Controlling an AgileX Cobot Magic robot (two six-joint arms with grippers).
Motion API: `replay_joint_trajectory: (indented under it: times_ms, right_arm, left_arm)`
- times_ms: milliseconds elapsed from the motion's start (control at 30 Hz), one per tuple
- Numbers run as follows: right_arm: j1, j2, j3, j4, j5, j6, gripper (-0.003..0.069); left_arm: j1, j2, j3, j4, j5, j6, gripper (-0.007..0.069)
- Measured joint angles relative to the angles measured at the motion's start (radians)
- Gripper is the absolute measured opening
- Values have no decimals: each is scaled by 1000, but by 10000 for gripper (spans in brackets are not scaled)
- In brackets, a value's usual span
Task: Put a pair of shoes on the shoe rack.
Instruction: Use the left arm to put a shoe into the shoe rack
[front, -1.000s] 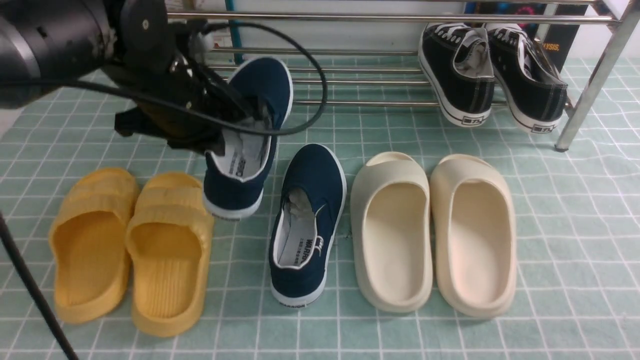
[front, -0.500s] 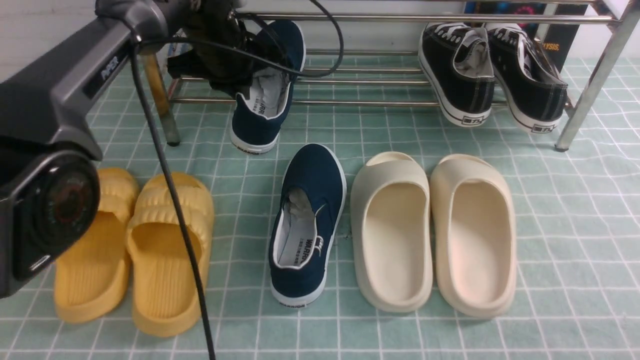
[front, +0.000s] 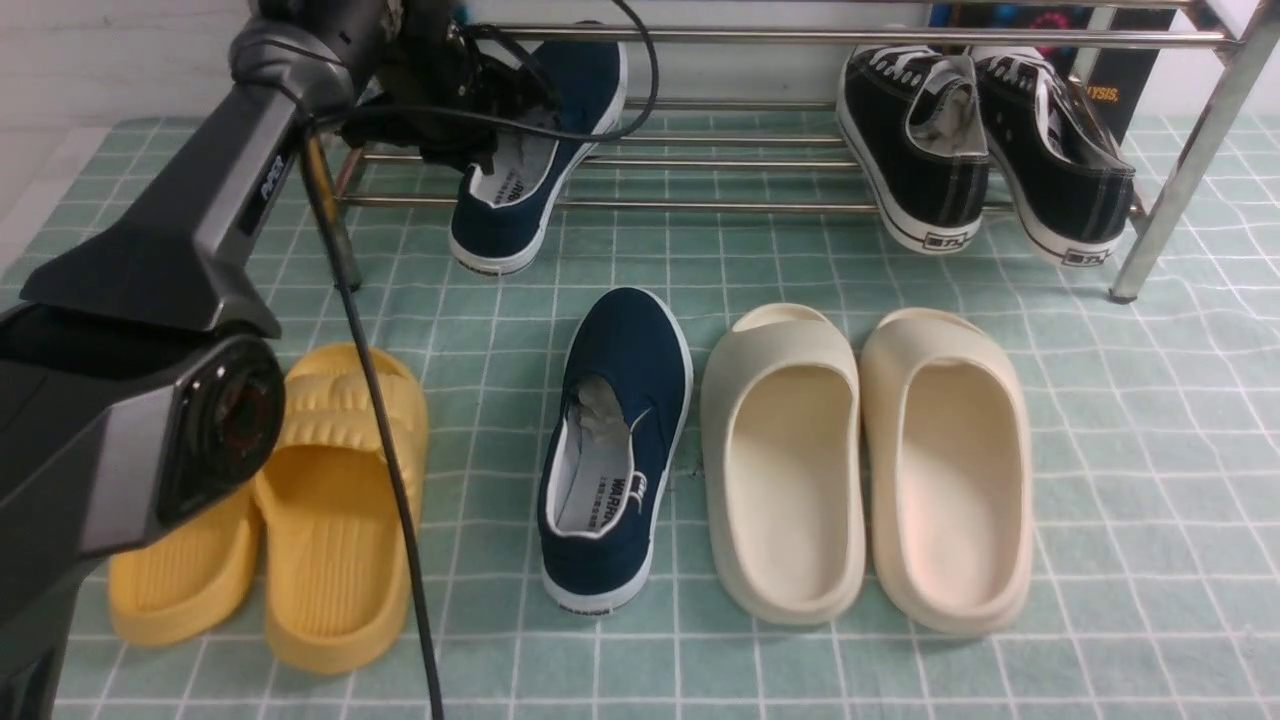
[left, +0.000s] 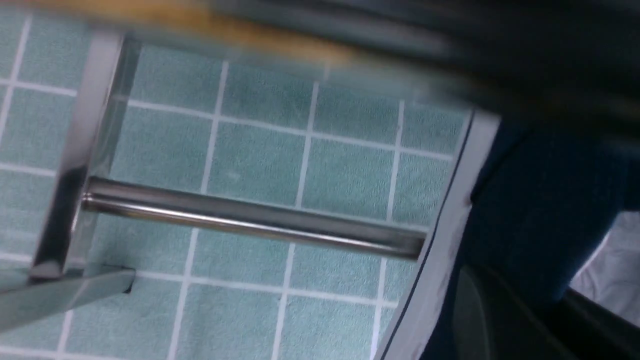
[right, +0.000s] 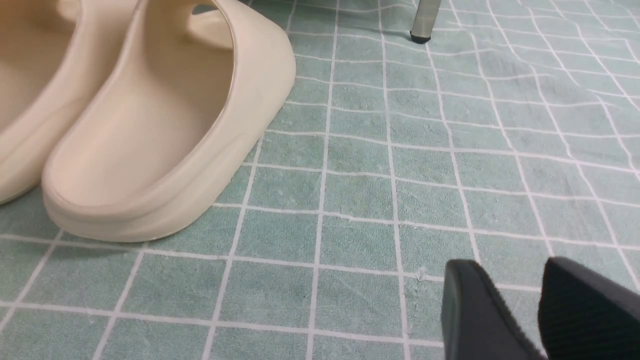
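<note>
My left gripper (front: 487, 118) is shut on one navy-blue shoe (front: 535, 150) at its opening. The shoe lies tilted on the left part of the chrome shoe rack (front: 720, 205), toe to the back, heel hanging over the front bar. In the left wrist view the shoe (left: 540, 210) with its white sole sits against a rack bar (left: 250, 220). The other navy shoe (front: 615, 450) lies on the mat in the middle, heel toward me. My right gripper (right: 520, 300) is open and empty, low over the mat, right of the cream slides.
Two black lace-up sneakers (front: 985, 150) lean on the rack's right end. Yellow slides (front: 340, 500) lie at front left, partly behind my left arm. Cream slides (front: 865, 465) lie right of the navy shoe; both show in the right wrist view (right: 150, 130). A rack leg (front: 1185, 170) stands at the right.
My left arm has carried the navy shoe from above the mat back onto the rack, then set its heel further back. The other shoes have not moved.
</note>
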Motion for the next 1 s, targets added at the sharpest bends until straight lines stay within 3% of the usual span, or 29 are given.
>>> replay_joint_trajectory:
  times_ms: [233,333,500,600,800,1000]
  right_arm:
    - [0,0,0,0,0,0,239]
    - [0,0,0,0,0,0,239]
    - [0,0,0,0,0,0,239]
    - [0,0,0,0,0,0,239]
    - [0,0,0,0,0,0,239]
    - [0,0,0,0,1,0,239]
  left_arm:
    - [0,8,-1,14,-32,-82,63]
    - [0,9,-1,16,-66,-113,127]
    - [-3,7,-1,7,-70,-145,304]
    - [-3,-11,-2,-12,-26,-136,346]
    - [-3,-72,-3,-51,102,-21,347]
    - [-8,-186,61,-126,146,149,272]
